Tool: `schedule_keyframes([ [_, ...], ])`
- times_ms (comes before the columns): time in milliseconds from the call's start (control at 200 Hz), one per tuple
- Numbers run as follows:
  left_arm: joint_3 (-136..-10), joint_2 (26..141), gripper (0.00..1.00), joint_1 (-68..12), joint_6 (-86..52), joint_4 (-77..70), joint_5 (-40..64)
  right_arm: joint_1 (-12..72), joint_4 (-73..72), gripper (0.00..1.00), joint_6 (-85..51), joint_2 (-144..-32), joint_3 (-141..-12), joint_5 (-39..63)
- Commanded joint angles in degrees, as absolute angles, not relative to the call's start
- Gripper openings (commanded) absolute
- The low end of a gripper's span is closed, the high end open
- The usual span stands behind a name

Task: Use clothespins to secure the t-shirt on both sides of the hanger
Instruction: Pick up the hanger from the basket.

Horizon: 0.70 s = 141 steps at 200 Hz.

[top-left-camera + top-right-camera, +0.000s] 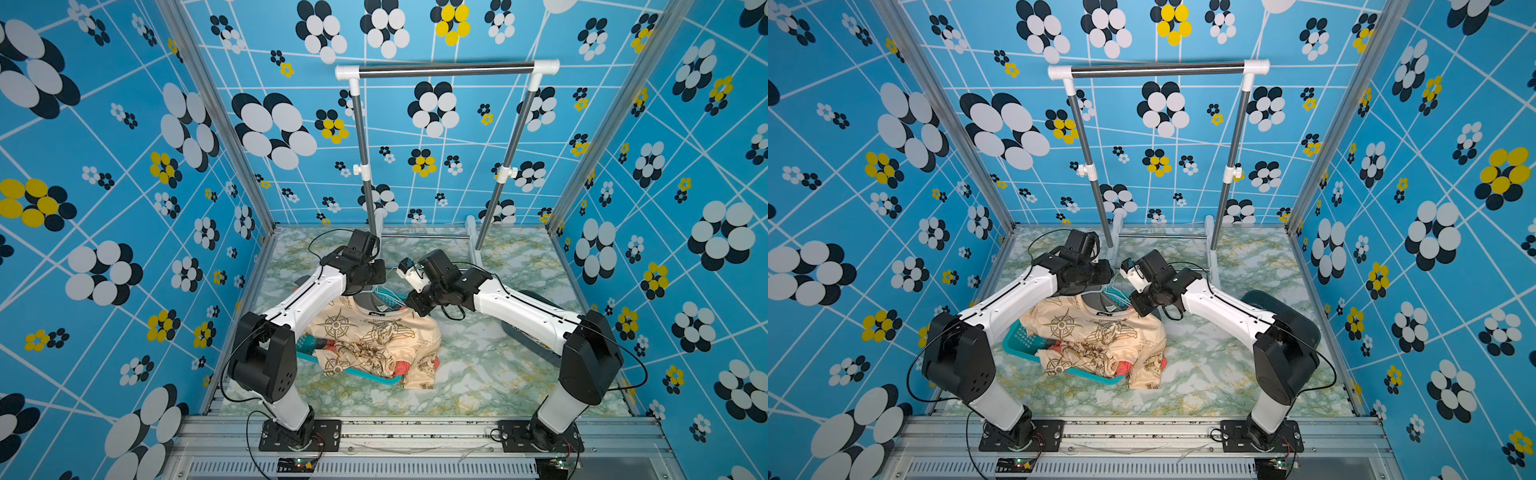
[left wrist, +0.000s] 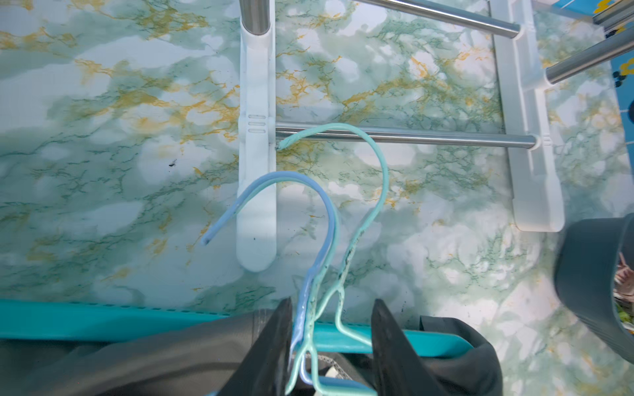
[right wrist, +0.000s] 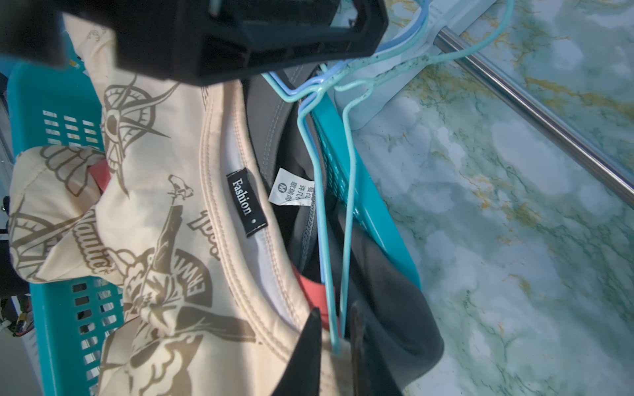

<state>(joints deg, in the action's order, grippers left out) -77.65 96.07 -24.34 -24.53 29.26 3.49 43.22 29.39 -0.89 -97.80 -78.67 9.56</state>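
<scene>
Blue flower-print walls enclose a green-marbled table, with a bare clothes rack in the upper centre of both top views; in the centre of the frame a teal basket holds the cream printed t-shirt, crumpled over a grey garment; the task looks barely begun, since the shirt is not spread on a hanger, nothing hangs from the rack, and no clothespins can be made out in any view; dressing a hanger and pinning both shoulders all seem left to do. Three wire hangers, one pale blue and two mint, lie tangled at the basket's far rim, hooks out over the table; the left gripper stands partly open astride their necks, one finger against the blue wire, clamping nothing as far as I can judge; the right gripper is almost closed, astride the wires lower down, beside the shirt's collar.
</scene>
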Motion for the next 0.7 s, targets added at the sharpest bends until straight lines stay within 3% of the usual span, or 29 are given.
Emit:
schedule_keyframes([
  [0, -80.05, 97.71, 0.4, -25.55, -23.25, 32.97, -0.42, 43.18, 29.45, 0.18, -1.79, -95.56, -77.81, 8.05],
  [110, -80.58, 99.1, 0.39, -25.97, -23.3, 32.87, -0.34, 42.78, 29.77, 0.17, -2.32, -95.15, -77.79, 7.6],
  [285, -81.34, 101.14, 0.2, -26.37, -23.92, 32.77, -0.27, 42.19, 30.15, 0.17, -2.58, -94.4, -77.51, 9.55],
  [470, -80.91, 99.62, 0.0, -26.37, -24.83, 32.94, -0.86, 42.19, 31.02, 0.32, -1.05, -95.59, -77.5, 14.45],
  [580, -80.17, 96.9, 0.02, -26.24, -24.88, 32.79, -2.4, 42.18, 32.71, 0.36, 0.25, -96.87, -78.34, 15.14],
  [700, -79.53, 93.9, 0.19, -25.79, -25.17, 32.61, -2.79, 42.19, 33.49, 0.36, 1.05, -98.19, -78.71, 14.94],
])
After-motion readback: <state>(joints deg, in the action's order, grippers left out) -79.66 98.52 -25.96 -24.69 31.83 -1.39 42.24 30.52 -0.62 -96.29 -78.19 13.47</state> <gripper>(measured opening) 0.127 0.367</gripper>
